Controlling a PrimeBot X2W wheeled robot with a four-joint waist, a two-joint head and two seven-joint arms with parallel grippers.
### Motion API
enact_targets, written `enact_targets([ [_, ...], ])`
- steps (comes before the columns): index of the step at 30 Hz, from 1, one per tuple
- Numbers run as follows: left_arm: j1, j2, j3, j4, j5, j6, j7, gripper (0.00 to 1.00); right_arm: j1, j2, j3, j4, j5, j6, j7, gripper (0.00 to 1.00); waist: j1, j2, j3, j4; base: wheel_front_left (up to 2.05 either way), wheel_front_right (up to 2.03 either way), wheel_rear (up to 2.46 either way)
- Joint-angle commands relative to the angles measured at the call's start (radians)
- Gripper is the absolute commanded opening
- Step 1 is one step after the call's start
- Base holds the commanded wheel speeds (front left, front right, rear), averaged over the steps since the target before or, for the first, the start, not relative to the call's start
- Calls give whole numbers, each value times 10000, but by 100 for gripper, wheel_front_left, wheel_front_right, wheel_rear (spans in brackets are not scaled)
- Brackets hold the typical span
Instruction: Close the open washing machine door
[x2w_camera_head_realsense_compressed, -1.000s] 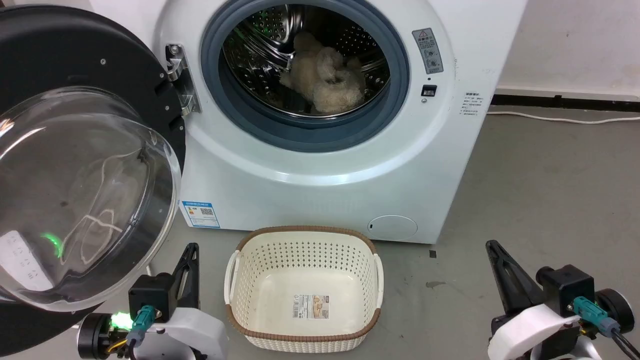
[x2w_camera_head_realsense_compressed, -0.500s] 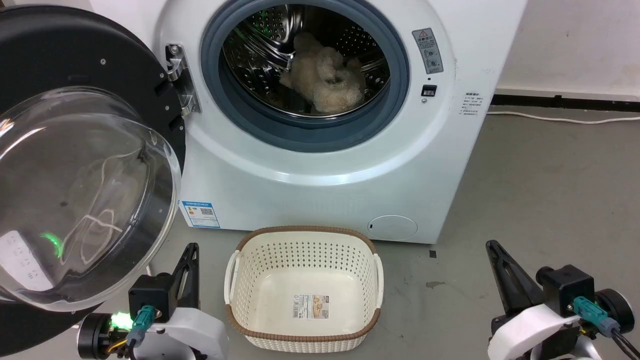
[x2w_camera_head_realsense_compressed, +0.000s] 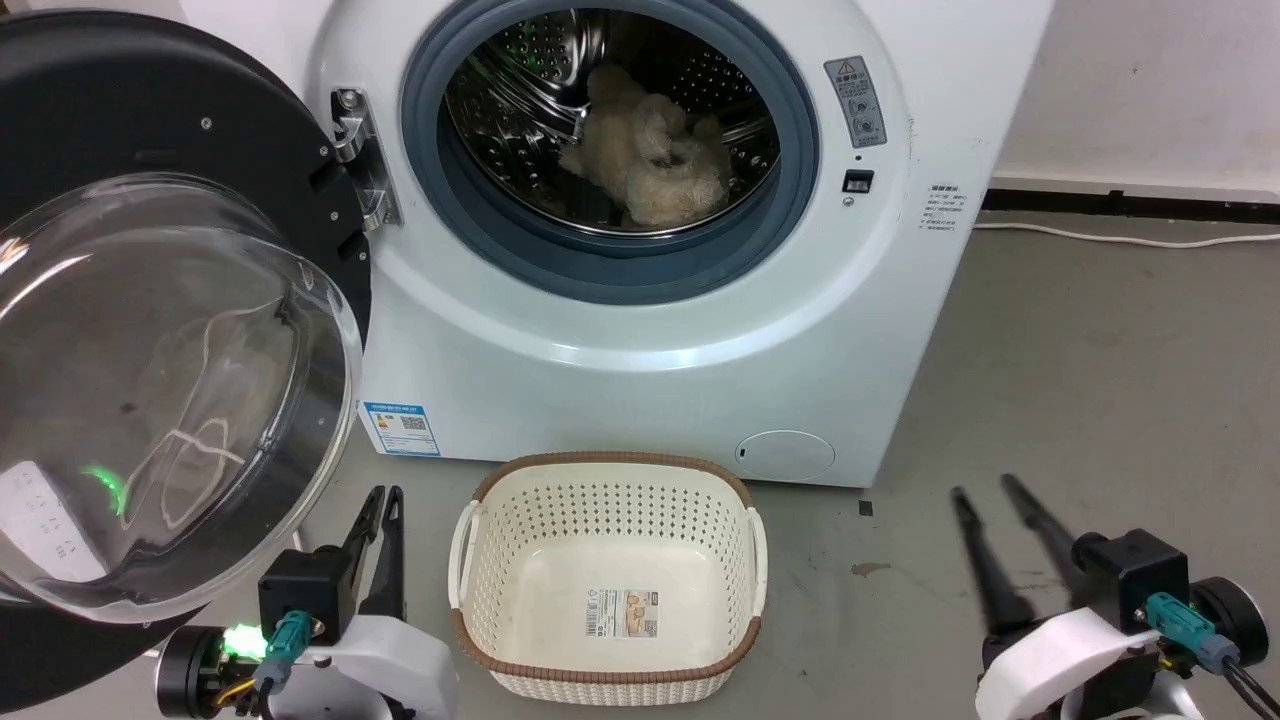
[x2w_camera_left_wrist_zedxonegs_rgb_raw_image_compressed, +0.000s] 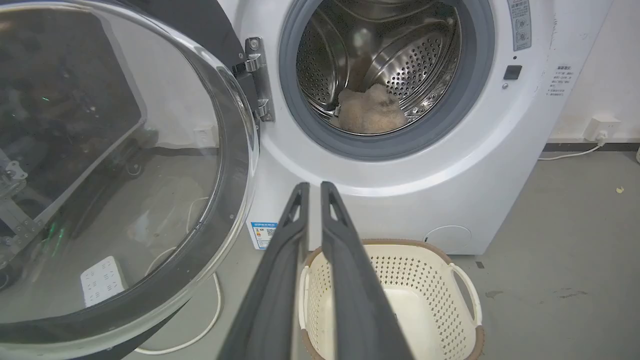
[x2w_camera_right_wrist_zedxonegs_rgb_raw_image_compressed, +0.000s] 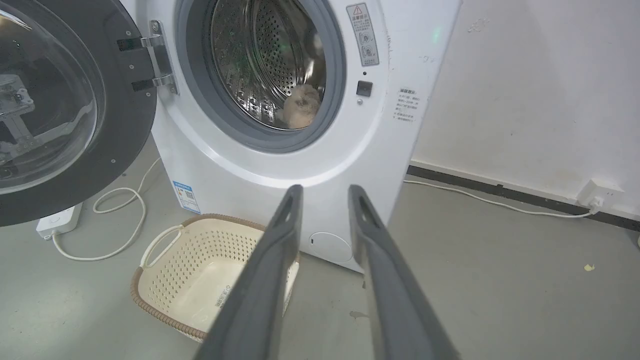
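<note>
Two risks | washing machine door is hanging wide open at the left of the washing machine | my left gripper is hovering just below its glass, barely parted, empty; right gripper is sitting spread, empty | tips could be skidding off the bulging glass; a weak push could be leaving it unlatched.

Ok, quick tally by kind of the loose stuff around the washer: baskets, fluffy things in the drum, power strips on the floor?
Baskets: 1
Fluffy things: 1
Power strips: 1
Total: 3
</note>
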Motion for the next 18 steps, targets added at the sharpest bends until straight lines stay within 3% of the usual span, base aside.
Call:
enact_targets([
  [1,-2,0,-11,4,4,-1,-21,100,7,0,-5,6,29,2,-20,100,0,0,3,-1,0,0,0],
  [18,11,34,-241,56,19,23,-355,100,130,5,-82,121,197,3,-355,100,0,0,-37,233,0,0,0],
])
